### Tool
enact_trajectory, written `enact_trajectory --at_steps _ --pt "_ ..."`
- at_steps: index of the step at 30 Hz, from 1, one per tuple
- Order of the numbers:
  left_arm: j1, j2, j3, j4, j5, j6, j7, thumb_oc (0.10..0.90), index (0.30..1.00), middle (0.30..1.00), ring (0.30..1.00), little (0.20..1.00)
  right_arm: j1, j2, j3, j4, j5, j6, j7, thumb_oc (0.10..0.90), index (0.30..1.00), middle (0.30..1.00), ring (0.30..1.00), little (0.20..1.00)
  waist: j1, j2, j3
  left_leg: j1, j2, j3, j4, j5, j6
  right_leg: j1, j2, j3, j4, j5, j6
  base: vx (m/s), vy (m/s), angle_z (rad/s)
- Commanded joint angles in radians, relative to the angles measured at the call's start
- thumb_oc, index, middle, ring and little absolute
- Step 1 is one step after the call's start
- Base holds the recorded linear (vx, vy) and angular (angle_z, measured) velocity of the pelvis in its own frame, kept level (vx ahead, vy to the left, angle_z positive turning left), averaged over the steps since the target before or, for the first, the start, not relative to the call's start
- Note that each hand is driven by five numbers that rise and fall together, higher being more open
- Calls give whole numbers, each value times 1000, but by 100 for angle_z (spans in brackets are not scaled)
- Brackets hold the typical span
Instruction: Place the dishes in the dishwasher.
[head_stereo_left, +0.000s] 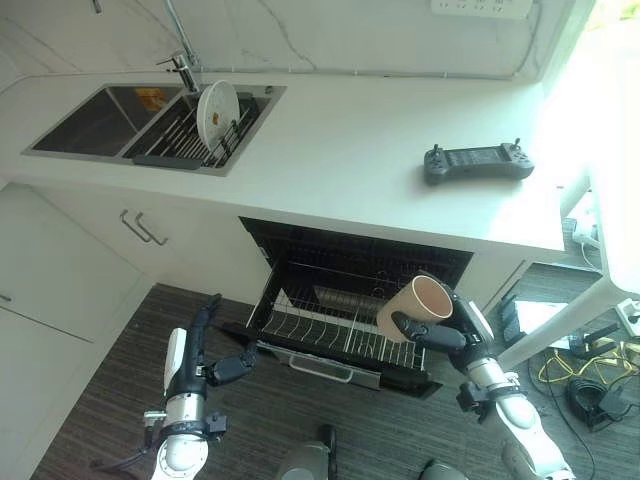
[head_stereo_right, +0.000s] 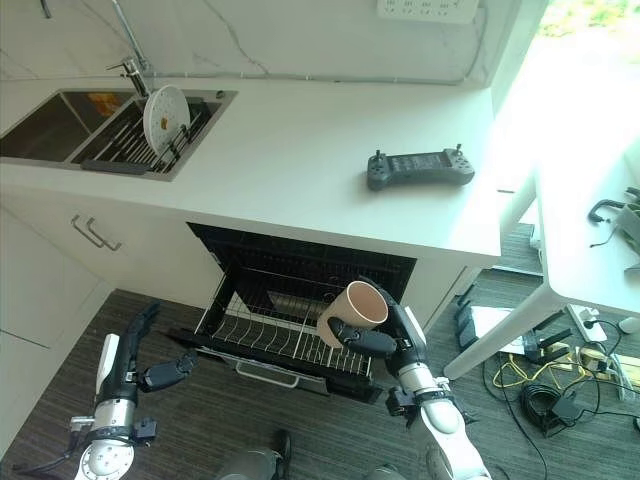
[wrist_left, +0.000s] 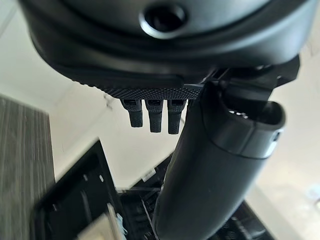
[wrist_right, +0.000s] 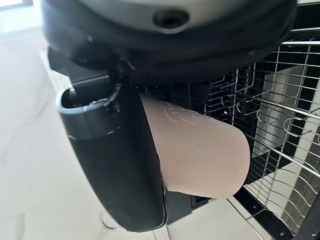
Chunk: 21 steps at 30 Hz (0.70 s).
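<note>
Cup (head_stereo_left: 420, 306), tan, tilted mouth-up, clamped in right hand (head_stereo_left: 432, 333) above the pulled-out dishwasher rack (head_stereo_left: 330, 325). Best done by turning it mouth-down and lowering between tines before letting go. Left hand (head_stereo_left: 210, 365) idle, fingers relaxed, empty, by the rack's left end. Plate (head_stereo_left: 216, 113) waits in sink rack (head_stereo_left: 185, 135).

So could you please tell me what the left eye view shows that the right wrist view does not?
The left eye view alone shows the plate standing in the sink rack, a controller on the counter, and the left hand, open and holding nothing. The right wrist view alone shows the mug's side up close. Both show the right hand holding the mug above the dishwasher rack.
</note>
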Motion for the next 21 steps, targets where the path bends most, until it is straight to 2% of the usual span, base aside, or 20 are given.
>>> enact_trajectory --at_steps 1,9,16,21 --pt "-70 83 59 -69 89 -114 67 800 900 900 900 900 -127 7 -2 -65 -57 -95 9 400 300 300 300 300 2 -12 -7 10 20 3 60 -180 14 22 3 -18 -32 -88 -11 2 71 15" --pt "-90 132 17 -62 226 -143 80 800 900 900 900 900 -211 -4 6 44 -99 -78 -16 400 300 300 300 300 31 6 25 -20 7 -9 60 -162 18 9 -16 -33 -32 -73 -6 18 50 12" --pt "-129 175 -18 -73 266 -166 77 800 900 900 900 900 -330 -28 13 145 -148 -10 -58 400 300 300 300 300 62 19 58 -44 -8 -25 60 -152 26 -7 -27 -30 -32 -56 2 30 42 4" --pt "-160 200 -37 -83 296 -187 81 800 900 900 900 900 -403 -44 6 223 -190 13 -59 400 300 300 300 300 75 28 88 -66 -16 -34 60 -144 31 -25 -33 -28 -32 -41 6 -3 36 4"
